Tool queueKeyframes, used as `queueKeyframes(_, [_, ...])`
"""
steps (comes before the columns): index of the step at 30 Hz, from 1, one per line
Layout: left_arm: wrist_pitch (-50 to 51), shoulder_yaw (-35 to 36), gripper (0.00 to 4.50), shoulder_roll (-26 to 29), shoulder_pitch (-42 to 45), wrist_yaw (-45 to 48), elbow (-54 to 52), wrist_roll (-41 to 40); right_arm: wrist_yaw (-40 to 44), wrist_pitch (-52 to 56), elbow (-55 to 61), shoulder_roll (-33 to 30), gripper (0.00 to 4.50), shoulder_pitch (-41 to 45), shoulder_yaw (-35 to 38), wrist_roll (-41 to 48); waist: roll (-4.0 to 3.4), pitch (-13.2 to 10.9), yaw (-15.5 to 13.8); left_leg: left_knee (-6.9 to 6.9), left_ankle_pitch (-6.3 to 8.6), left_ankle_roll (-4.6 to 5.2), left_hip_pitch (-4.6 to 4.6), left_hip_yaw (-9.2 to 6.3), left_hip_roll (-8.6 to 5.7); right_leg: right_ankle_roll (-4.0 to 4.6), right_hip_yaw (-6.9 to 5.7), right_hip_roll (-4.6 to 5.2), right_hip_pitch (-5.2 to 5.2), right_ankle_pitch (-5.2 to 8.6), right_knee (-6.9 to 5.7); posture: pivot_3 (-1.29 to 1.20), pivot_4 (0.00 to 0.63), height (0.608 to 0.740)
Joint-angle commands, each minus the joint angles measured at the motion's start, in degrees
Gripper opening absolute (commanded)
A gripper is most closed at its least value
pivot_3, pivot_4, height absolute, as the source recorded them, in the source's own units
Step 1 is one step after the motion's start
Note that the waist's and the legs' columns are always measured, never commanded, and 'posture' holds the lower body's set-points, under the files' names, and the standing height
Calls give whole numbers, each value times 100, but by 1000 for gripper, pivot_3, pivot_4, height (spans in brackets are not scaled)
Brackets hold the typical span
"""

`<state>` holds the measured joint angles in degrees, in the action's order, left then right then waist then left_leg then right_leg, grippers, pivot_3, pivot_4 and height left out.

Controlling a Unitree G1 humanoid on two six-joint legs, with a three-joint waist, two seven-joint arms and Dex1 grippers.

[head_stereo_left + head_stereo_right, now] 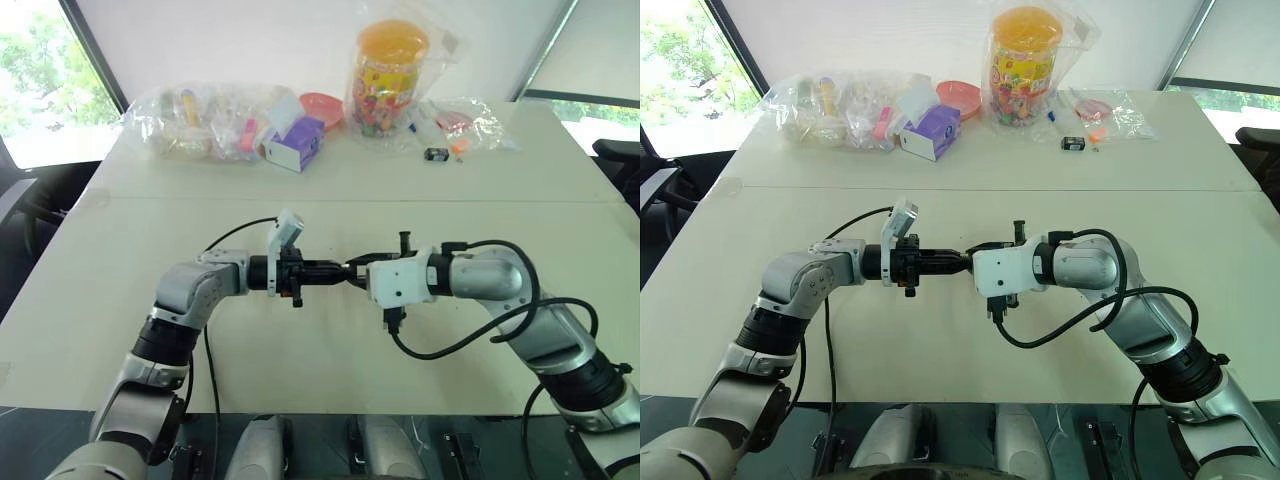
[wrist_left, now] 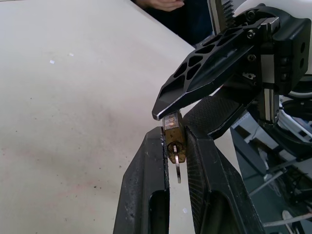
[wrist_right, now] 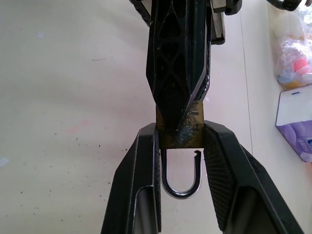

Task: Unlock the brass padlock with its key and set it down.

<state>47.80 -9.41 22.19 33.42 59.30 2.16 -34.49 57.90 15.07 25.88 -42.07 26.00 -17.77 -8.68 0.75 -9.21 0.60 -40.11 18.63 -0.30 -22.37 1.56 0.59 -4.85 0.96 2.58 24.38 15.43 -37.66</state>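
Both grippers meet tip to tip above the middle of the white table (image 1: 120, 300). My right gripper (image 3: 179, 134) is shut on the brass padlock (image 3: 187, 134), gripping its body from both sides. The silvery shackle (image 3: 181, 187) loops back between the right fingers, and one notched leg end stands just clear of the body. From the opposite side my left gripper (image 2: 173, 134) is shut on the padlock's (image 2: 171, 123) body at its keyhole end. A thin silvery key sticks out of the keyhole. In the head views the left gripper (image 1: 338, 270) points at the right gripper (image 1: 354, 270), both held off the table.
Along the table's far edge lie a clear plastic bag of items (image 1: 200, 122), a purple box (image 1: 297, 143), a pink bowl (image 1: 322, 105), an orange-lidded jar (image 1: 388, 75) and a small black item with orange bits (image 1: 436, 154). A person's hand (image 2: 163, 4) shows beyond the table.
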Motion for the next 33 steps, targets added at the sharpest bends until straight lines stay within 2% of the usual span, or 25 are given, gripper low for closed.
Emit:
queueKeyframes(1, [-175, 37, 0, 141, 22, 134, -88, 64, 57, 303, 435, 14, 2051, -86, 229, 344, 0, 0, 0, 0, 0, 0, 0, 0, 0, 0, 0, 0, 0, 0, 0, 0, 150, 735])
queueKeyframes(5, [-300, -31, 0, 330, 38, 427, -58, 110, -143, 1109, 691, 80, 4075, -196, 820, 821, 0, 0, -7, 0, 0, 0, 0, 0, 1, 0, 1, 2, 0, 0, 0, 0, 150, 735])
queueKeyframes(6, [-334, -57, 0, 361, 40, 486, -52, 128, -211, 1379, 759, 153, 4455, -173, 1008, 1019, 0, 0, -5, 0, 0, 0, 0, 0, 0, 0, 1, 2, 0, 0, 0, 0, 150, 735])
queueKeyframes(8, [-368, -84, 0, 400, 45, 584, -52, 137, -392, 1692, 818, 279, 4455, -144, 1274, 1247, 0, 0, -4, 0, 0, 0, 0, 0, 0, 0, 1, 3, 0, 0, 0, 0, 150, 735])
queueKeyframes(9, [-365, -83, 0, 403, 52, 613, -53, 130, -463, 1788, 822, 304, 4127, -148, 1337, 1296, 0, 0, -3, 1, 0, 0, 0, -1, 1, 0, 0, 2, 0, 0, 0, 0, 150, 735])
queueKeyframes(11, [-348, -75, 0, 389, 76, 644, -52, 118, -587, 1904, 808, 347, 3198, -179, 1391, 1365, 0, 0, -3, 1, 0, 1, 0, -1, 1, 0, 1, 2, 0, 0, 0, 0, 150, 735])
queueKeyframes(17, [-314, -19, 0, 283, 232, 668, 70, 93, -1020, 2044, 724, 578, 35, -263, 1095, 1360, 0, 0, -2, 1, 0, 1, 0, 0, 1, 0, 1, 1, 0, 0, 0, 0, 150, 735])
queueKeyframes(33, [140, 317, 0, 172, 410, 517, -55, -277, -1371, 1698, 321, 474, 35, -593, 523, 1130, 0, 0, 0, 1, 1, 1, -1, 0, 0, 0, 0, -3, 0, 0, 0, 0, 150, 735])
